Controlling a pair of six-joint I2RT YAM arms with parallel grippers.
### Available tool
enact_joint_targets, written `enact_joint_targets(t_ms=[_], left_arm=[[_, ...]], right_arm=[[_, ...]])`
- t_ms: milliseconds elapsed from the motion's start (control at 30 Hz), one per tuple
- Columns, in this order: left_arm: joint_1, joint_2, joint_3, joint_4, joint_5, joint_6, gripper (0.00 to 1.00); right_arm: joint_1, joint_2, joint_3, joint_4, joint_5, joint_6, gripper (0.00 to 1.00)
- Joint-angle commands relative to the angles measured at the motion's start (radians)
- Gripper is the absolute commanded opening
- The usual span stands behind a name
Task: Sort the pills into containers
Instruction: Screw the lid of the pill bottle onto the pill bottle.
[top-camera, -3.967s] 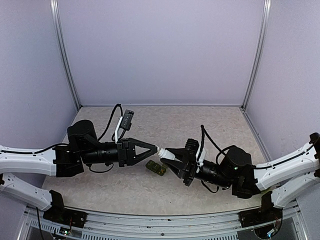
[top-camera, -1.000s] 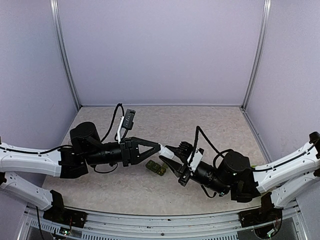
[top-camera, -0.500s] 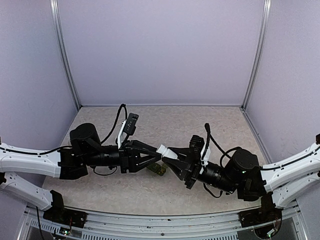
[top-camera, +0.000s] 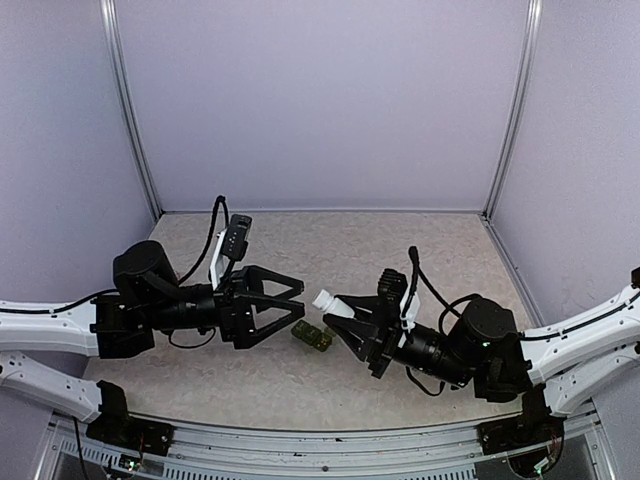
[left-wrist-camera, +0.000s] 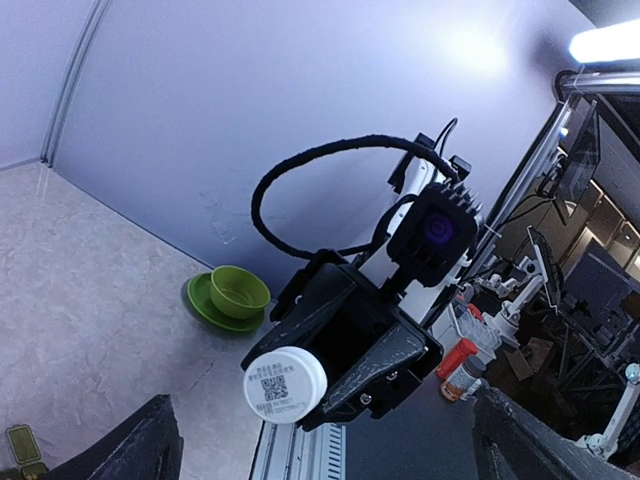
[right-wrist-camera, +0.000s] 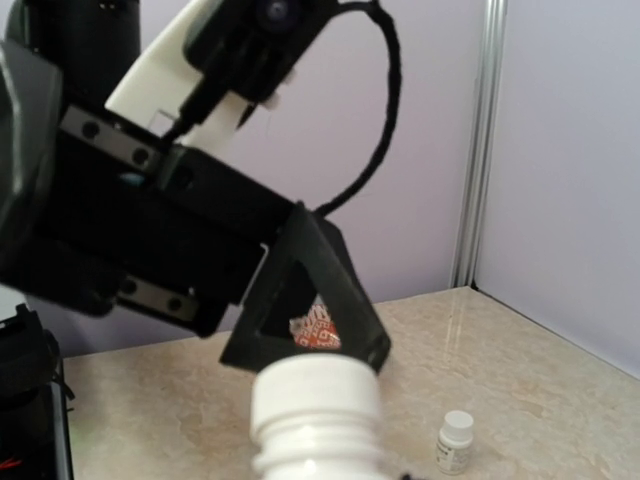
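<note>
Pill bottle (top-camera: 330, 303), white and capped, sits clamped in right fingers (top-camera: 350, 330); left fingers (top-camera: 280, 283) gape wide nearby.

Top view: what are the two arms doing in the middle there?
The right claw is shut on a white bottle and holds it above the table, cap end pointing at the left arm. The left claw is wide open just short of the cap and does not touch it. The cap is on. A small green case lies on the table below the bottle.
</note>
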Motion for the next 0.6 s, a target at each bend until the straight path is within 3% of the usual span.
enact_joint_targets(t_ms=[0,200,567], left_arm=[[-0.005,-0.027,0.015,-0.085,-0.083,-0.013,0.99],[-0.006,0.01,0.064,-0.151,-0.104,-0.062,0.99],[-0.024,0.029,0.076,-0.119,-0.094,-0.074,0.99]], right_arm=[[0.01,-0.019,0.017,0.007,0.01,-0.01,0.18],[0.01,0.023,0.065,-0.011,0.004,-0.034,0.17],[0.01,0.119,0.115,-0.021,0.086,-0.043,0.17]])
